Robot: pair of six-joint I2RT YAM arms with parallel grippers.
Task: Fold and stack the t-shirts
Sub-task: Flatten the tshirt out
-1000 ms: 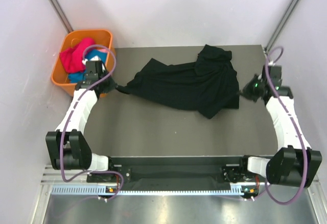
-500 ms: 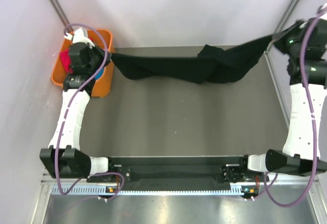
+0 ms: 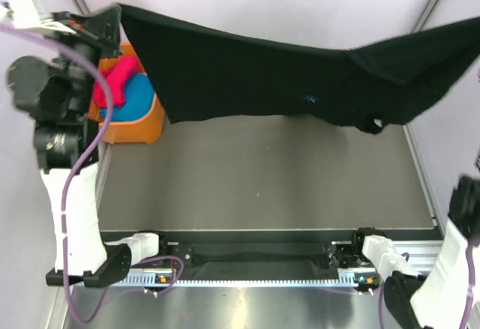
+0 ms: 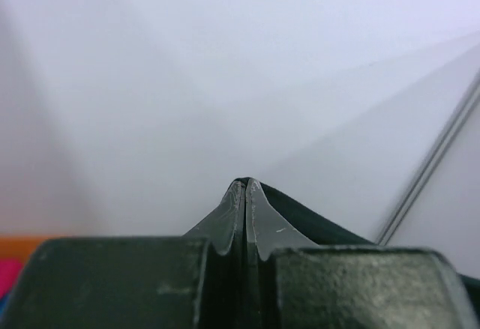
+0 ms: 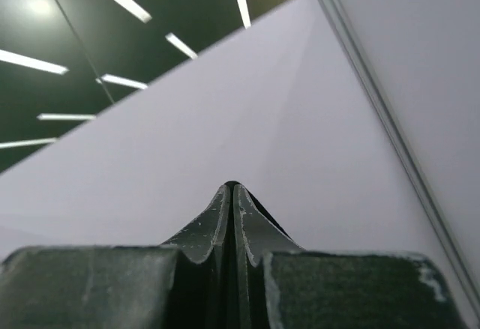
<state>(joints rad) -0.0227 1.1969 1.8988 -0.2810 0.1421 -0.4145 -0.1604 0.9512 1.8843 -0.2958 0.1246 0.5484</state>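
Top external view showed the large black cloth t-shirt (image 3: 247, 74) hanging stretched above the far side of the grey table (image 3: 262, 186), with the left gripper (image 4: 245, 186) and right gripper (image 5: 232, 190) each clamped on an end. Spreading seemed underway; next it likely needed laying flat, unwrinkled.

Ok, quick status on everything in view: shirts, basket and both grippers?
left gripper, shut on black t-shirt edge.
right gripper, shut on its other end.
black t-shirt, in the air, stretched between them.
pink t-shirt, crumpled in orange basket.
teal t-shirt, crumpled beside it.
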